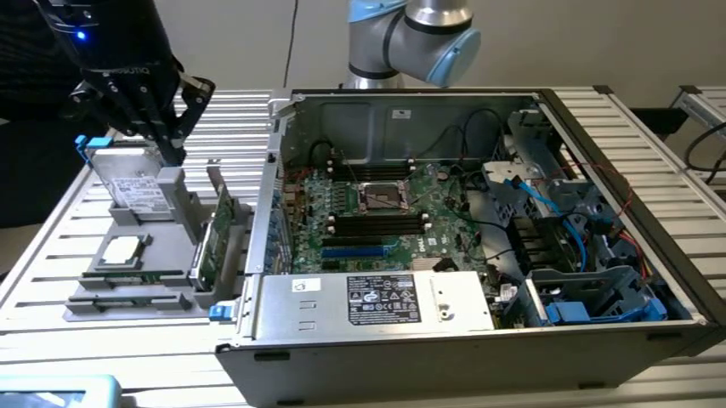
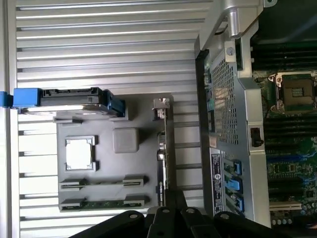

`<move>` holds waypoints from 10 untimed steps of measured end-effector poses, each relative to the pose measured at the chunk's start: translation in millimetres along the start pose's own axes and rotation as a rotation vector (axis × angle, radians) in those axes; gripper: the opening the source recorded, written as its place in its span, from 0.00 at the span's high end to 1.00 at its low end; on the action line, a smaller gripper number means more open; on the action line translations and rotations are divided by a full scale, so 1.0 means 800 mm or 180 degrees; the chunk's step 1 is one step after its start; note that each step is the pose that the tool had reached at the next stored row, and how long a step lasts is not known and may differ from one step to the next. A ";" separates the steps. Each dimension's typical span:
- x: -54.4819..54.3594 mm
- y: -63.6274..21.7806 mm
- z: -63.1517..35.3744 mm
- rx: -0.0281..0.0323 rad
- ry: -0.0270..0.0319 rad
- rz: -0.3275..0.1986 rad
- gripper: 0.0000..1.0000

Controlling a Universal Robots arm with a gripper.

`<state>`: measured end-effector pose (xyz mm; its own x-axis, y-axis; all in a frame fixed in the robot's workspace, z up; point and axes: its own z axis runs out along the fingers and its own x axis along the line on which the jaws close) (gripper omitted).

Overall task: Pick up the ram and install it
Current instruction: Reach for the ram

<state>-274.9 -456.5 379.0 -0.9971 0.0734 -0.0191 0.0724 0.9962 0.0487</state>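
Note:
The ram is a slim green stick lying between the clips of a grey parts holder, on the side far from the hard drive. In the exterior view the ram sits near the holder's front. My black gripper hangs above the holder's far end, over the upright hard drive, well apart from the ram. Its fingers are shut with nothing between them. In the wrist view the gripper shows as dark fingers meeting near the card's end.
The holder also carries a CPU and a tall green expansion card standing on edge. To the exterior view's right stands the open computer case, with its motherboard, black memory slots and cables. Slatted metal table all around.

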 end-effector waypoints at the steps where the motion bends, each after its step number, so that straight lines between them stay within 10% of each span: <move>1: 0.003 -0.003 0.001 0.0000 0.0000 0.0000 0.89; 10: 0.039 -0.022 0.013 0.0000 0.0000 0.0000 0.89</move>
<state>-307.1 -471.2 367.0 -0.9971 0.0733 -0.0191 0.0723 0.9962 0.0487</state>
